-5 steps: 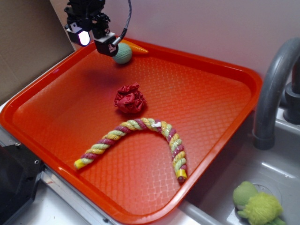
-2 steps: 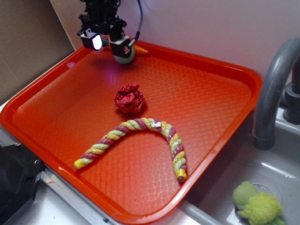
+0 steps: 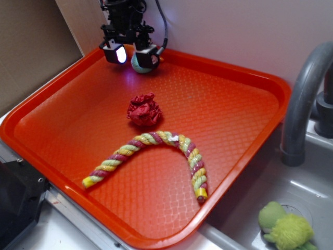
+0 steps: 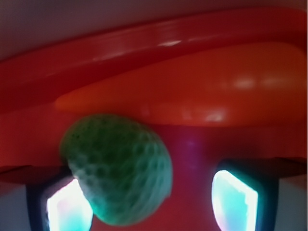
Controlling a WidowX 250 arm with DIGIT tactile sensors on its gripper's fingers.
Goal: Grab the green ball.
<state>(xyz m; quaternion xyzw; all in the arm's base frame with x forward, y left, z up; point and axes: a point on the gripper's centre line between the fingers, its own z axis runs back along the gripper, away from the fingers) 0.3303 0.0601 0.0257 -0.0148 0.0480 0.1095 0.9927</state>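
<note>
The green ball [image 3: 139,64] is a small mint-green woven ball lying in the far left corner of the orange tray [image 3: 244,112]. In the wrist view the green ball [image 4: 120,168] sits between the two glowing fingers, close against the left pad [image 4: 67,207], with a clear gap to the right pad [image 4: 234,199]. My gripper [image 3: 133,55] hangs low over the ball and is open, its fingers straddling the ball. An orange carrot toy [image 4: 192,91] lies just behind the ball along the tray's far rim.
A red crumpled wad [image 3: 144,110] lies mid-tray. In front of it curves a yellow and red braided rope [image 3: 156,151]. A grey faucet [image 3: 307,99] rises at the right, and a fuzzy lime-green plush toy [image 3: 285,226] sits in the sink. The back wall is close behind the gripper.
The gripper has moved right and toward the back wall, coming down around the green ball. The ball has stayed in its corner.
</note>
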